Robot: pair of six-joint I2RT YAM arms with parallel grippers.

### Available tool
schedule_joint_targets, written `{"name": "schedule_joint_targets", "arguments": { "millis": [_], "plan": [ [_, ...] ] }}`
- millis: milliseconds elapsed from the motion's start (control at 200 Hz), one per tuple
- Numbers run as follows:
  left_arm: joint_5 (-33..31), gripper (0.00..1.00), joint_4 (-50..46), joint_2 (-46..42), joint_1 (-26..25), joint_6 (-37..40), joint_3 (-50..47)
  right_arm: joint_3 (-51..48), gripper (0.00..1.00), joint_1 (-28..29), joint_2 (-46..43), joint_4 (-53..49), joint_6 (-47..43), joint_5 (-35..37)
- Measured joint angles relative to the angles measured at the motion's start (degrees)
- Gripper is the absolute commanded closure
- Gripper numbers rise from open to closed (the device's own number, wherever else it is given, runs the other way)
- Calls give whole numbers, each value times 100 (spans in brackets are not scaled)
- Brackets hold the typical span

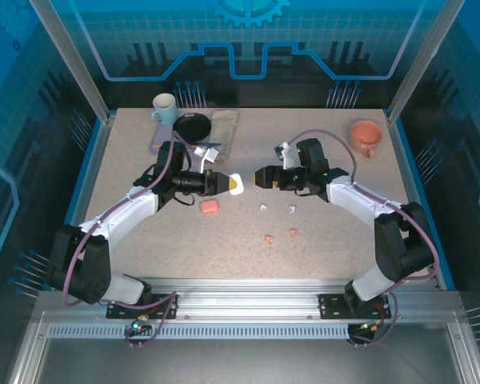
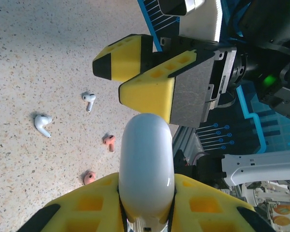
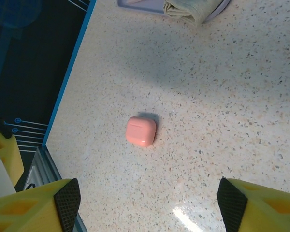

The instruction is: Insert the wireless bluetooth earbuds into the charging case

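My left gripper (image 1: 229, 183) is shut on a white charging case (image 1: 237, 184), held above the table's middle; the case (image 2: 146, 164) stands up between its yellow fingers (image 2: 82, 208). My right gripper (image 1: 258, 176) faces it a short way off, open, its yellow fingers (image 2: 150, 89) just beyond the case top. On the table lie two white earbuds (image 1: 264, 208) (image 1: 291, 210) and two pink earbuds (image 1: 269, 239) (image 1: 293, 233). A closed pink case (image 1: 210, 207) (image 3: 141, 131) lies below the left gripper; the right gripper's jaws stand wide with nothing between them.
At the back left stand a light blue mug (image 1: 164, 106), a black bowl (image 1: 194, 126) and a folded cloth (image 1: 225, 128). An orange cup (image 1: 366, 136) sits at the back right. Blue walls edge the table on both sides.
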Motion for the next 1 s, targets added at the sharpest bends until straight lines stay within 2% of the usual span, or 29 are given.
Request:
{"name": "schedule_joint_targets", "arguments": {
  "millis": [325, 695, 1000],
  "plan": [
    [2, 100, -2, 0, 0, 0, 4, -278, 21, 63, -881, 238, 173, -396],
    [2, 100, -22, 2, -7, 0, 72, 227, 23, 706, -369, 234, 227, -365],
    [-105, 100, -90, 61, -9, -2, 92, 149, 25, 553, -116, 328, 238, -332]
  ]
}}
